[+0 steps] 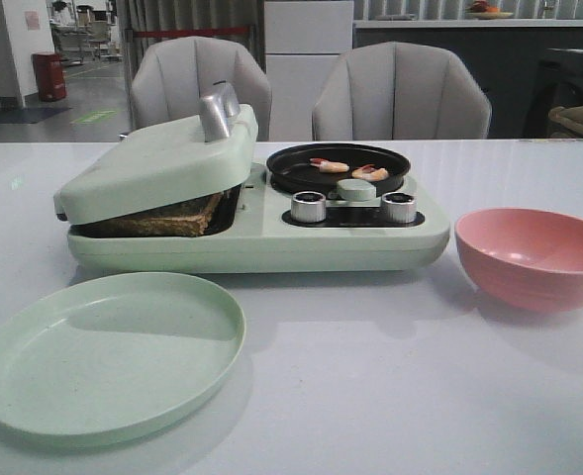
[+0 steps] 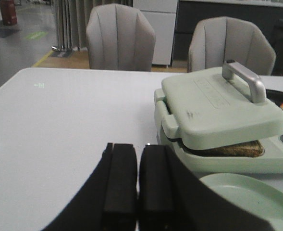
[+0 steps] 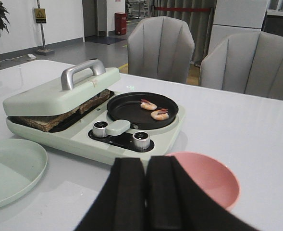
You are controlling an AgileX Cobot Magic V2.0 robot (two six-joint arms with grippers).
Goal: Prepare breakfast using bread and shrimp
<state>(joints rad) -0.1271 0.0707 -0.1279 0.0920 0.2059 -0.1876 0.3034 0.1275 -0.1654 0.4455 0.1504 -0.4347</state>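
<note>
Both the left gripper [image 2: 137,185] and right gripper [image 3: 147,192] are clenched and empty, well apart from the bread [image 1: 167,220] sitting under the lid [image 1: 152,163] mid-tabletop.

Shrimp [image 1: 349,169] in pan [image 1: 291,173], bread [image 1: 167,220] under lid [image 1: 152,163]

Left gripper [image 2: 137,180]: two thick black fingers, flat and blocky, wide black base. Right gripper [image 3: 145,192]: same black fingers, smooth, no marks.

Browned bread [image 1: 167,220] under the tilted lid; two curled shrimp [image 1: 348,169] (pinkish-orange) in the black pan.
</note>
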